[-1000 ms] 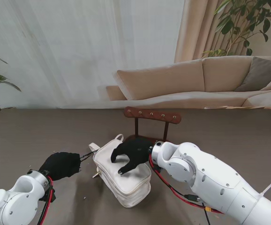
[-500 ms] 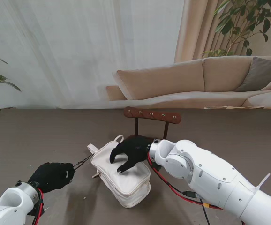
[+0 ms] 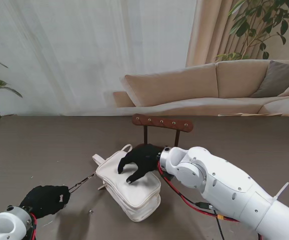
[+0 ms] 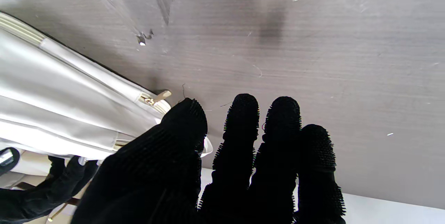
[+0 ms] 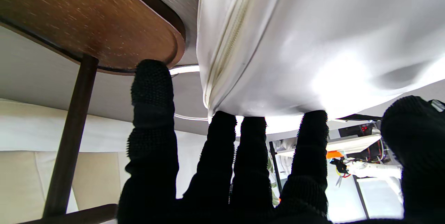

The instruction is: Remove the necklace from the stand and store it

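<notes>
Your view took in a dark brown table (image 3: 244, 145) before a beige sofa (image 3: 209, 85). A white zipped bag (image 3: 129, 187) lay near the table's middle, just in front of the wooden stand (image 3: 162, 122). Your right hand (image 3: 140, 161) arched over the bag, only its fingertips at it, fingers (image 5: 222, 154) spread, gripping nothing. Your left hand (image 3: 45, 199), left of the bag, pinched the thin necklace chain (image 3: 82, 182), which stretched taut towards the bag
</notes>
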